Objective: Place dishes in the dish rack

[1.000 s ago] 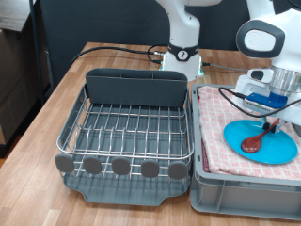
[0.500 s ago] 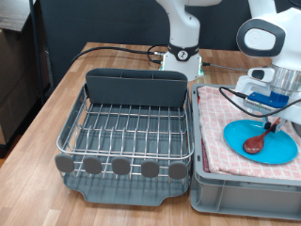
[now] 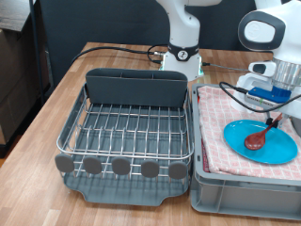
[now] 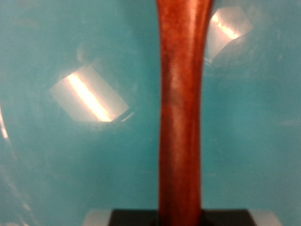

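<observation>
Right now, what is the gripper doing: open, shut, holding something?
Gripper: shut on the wooden spoon, its bowl over the light-blue plate.

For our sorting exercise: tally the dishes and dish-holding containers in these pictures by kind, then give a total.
Light-blue plate: 1
Wooden spoon: 1, its handle at the gripper
Wire dish rack: 1
Grey bin with checkered cloth: 1
Mug: 0 in view
Total: 4
</observation>
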Tool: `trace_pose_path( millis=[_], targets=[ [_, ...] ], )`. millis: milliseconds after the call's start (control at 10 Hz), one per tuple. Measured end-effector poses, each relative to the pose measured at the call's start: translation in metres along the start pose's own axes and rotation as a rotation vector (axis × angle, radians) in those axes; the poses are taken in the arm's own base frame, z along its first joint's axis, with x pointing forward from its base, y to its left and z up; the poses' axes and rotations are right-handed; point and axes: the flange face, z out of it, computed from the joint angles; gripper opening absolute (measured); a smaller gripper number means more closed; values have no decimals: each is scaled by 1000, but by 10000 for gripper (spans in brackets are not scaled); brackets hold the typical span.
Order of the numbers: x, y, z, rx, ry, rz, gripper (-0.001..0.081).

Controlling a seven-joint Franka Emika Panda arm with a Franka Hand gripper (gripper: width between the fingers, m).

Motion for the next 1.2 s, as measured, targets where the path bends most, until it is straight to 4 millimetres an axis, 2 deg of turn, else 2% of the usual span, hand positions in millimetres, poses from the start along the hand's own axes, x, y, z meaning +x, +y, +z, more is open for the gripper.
trace_pose_path(
  millis=[200, 400, 600, 700, 900, 1200],
  targets=[
    [7, -9, -19, 1, 5, -19, 92],
    [13, -17, -47, -19, 16, -11, 92],
    [21, -20, -78, -29, 22, 3, 92],
    [24, -17, -87, -43, 31, 2, 92],
    [26, -16, -83, -43, 29, 31, 92],
    [54, 0, -83, -81, 84, 292, 92]
  ],
)
